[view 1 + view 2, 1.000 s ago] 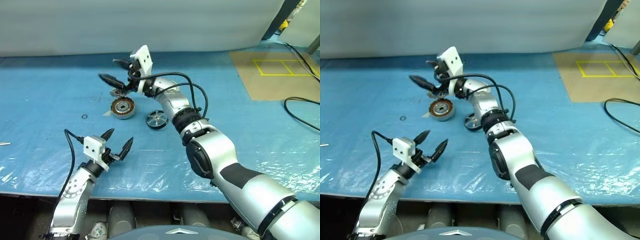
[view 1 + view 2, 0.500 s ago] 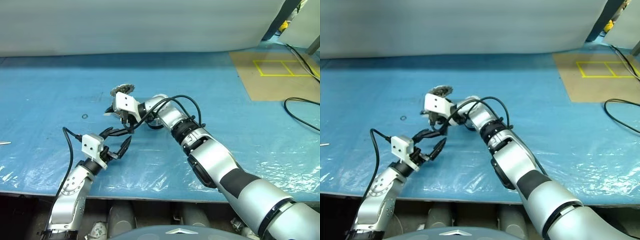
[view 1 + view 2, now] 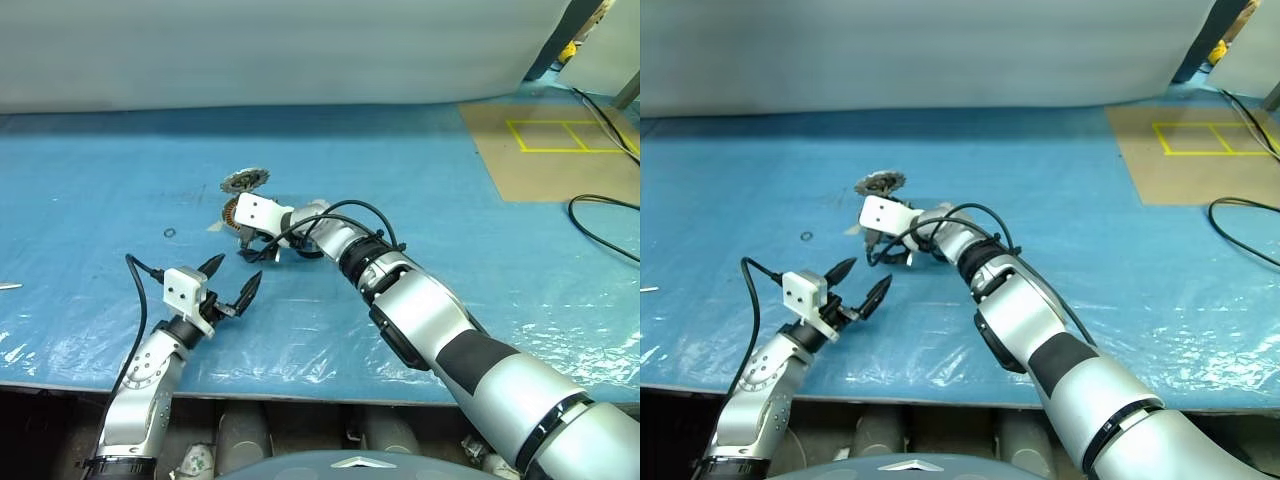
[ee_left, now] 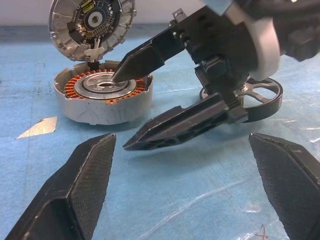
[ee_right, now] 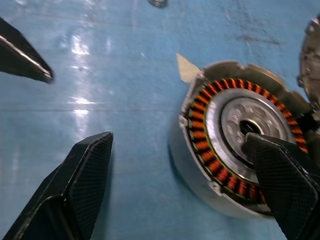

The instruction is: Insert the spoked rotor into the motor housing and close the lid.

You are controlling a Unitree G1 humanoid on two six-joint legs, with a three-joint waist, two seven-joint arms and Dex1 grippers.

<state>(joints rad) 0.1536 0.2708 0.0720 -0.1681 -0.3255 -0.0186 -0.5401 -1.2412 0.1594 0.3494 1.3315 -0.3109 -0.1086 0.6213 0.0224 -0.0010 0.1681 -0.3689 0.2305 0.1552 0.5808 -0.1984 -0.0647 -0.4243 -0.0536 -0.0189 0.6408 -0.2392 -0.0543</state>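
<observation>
The motor housing (image 4: 102, 97), a grey cup with copper windings, sits on the blue sheet. The lid (image 4: 92, 22) stands on edge at its far rim, white segmented face toward me. The spoked rotor (image 4: 263, 95) lies flat on the sheet behind my right wrist. My right gripper (image 3: 258, 246) is open and low, one finger (image 4: 150, 55) over the housing's centre, the other on its near side. My left gripper (image 3: 237, 272) is open and holds nothing, a short way in front of the housing.
A small washer (image 3: 169, 233) lies left of the housing, and a white tape scrap (image 4: 37, 127) lies beside it. A brown board with yellow tape (image 3: 550, 150) and a black cable (image 3: 600, 225) are at the far right. The table's front edge runs just below my left arm.
My right gripper has dropped from above the lid and rolled, ending low at the housing's near side. The left gripper has stayed put.
</observation>
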